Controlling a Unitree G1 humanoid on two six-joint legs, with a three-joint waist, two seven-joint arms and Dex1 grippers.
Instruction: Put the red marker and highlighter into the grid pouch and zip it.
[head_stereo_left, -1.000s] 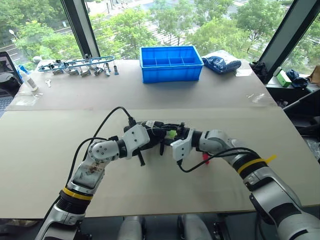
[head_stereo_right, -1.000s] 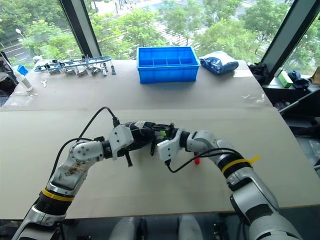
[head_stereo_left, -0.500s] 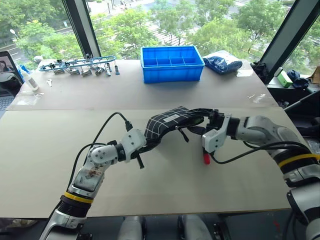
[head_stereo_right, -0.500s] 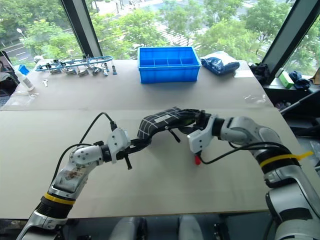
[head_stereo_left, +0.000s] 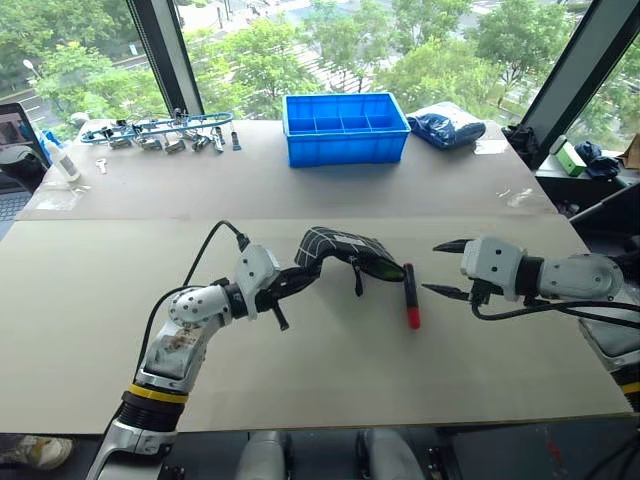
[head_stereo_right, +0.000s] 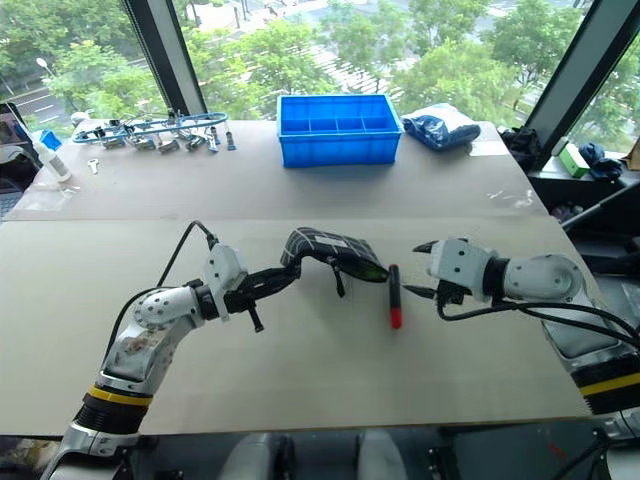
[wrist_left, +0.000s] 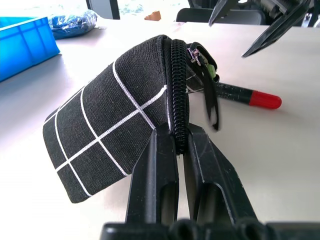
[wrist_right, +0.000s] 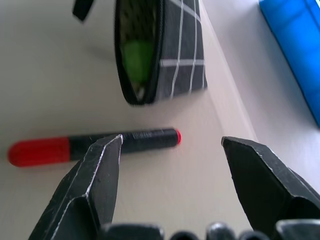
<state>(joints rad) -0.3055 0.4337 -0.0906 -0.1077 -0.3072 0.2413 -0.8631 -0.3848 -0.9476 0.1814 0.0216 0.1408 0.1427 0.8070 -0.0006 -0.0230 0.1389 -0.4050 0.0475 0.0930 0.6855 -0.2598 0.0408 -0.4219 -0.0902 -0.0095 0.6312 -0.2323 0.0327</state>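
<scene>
Two tools are at work over the desk (head_stereo_left: 320, 380). The left tool (wrist_left: 179, 145) is clamped tight, its black fingers (wrist_left: 157, 170) pinching the zipper edge of the grid pouch (head_stereo_left: 338, 252) near one end. That pouch sits just right of the middle of the left eye frame, lifted at the gripped end and arched so that its far end droops to the desk; its black pull cord (head_stereo_left: 357, 278) hangs down. The mouth is open on the side facing the right tool, and the right wrist view shows the highlighter (wrist_right: 136, 62) lying inside as a green shape behind the zipper edge.

The right tool (head_stereo_left: 446, 268), right of centre in the left eye frame, stands wide open and holds nothing; its two pointed fingers (wrist_right: 97, 172) are spread apart above the desk. The red marker (head_stereo_left: 410, 295) lies flat on the desk between the pouch mouth and this tool, just beside the pouch and touched by neither tool, its red end towards the bottom of the frame.

Near the top centre, well away, stands a blue bin (head_stereo_left: 343, 127).
</scene>
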